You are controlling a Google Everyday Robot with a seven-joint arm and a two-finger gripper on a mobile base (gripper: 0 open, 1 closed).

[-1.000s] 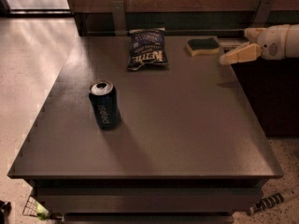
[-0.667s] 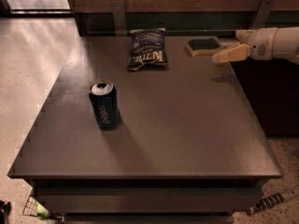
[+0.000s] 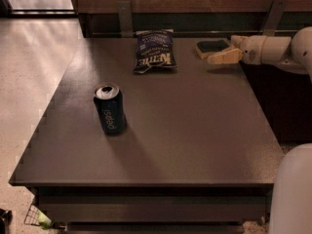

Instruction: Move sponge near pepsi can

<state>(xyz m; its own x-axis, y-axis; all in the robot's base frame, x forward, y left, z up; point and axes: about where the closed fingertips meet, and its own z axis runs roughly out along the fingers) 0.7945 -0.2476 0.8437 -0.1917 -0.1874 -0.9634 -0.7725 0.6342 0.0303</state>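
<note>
gripper (image 3: 223,57) low over table (image 3: 195,130), open | sponge (image 3: 211,47) just beside its tip, likely grab target | can (image 3: 110,109) well apart from it, upright, awaiting sponge

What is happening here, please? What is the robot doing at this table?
A robot arm reaches in from the right over the far right part of the table. Its claw is right at the near edge of the sponge, which lies flat on the table, not yet lifted. The pepsi can stands upright far off, toward the front left. A chip bag lies at the back, left of the sponge.
</note>
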